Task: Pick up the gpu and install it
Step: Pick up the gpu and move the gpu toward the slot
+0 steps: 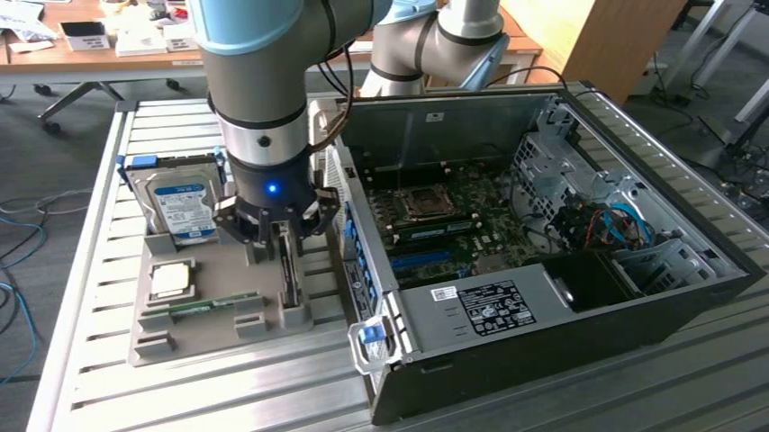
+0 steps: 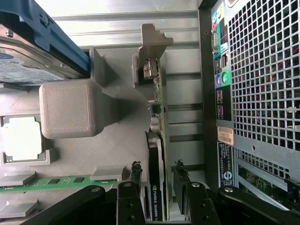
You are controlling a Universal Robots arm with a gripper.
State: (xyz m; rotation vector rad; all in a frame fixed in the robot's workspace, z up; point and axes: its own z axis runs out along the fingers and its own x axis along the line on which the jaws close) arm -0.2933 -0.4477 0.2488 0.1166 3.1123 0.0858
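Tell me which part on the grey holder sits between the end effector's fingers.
The thin green circuit-board card with a silver bracket, standing on edge. The silver hard drive, square silver processor and narrow green memory stick sit apart from it.

Camera layout
Exterior view looks steeply down on the grey tray [image 1: 198, 326] and computer case [image 1: 541, 360]; wrist view, close above that shared tray, sights along the gpu [image 2: 155, 187].
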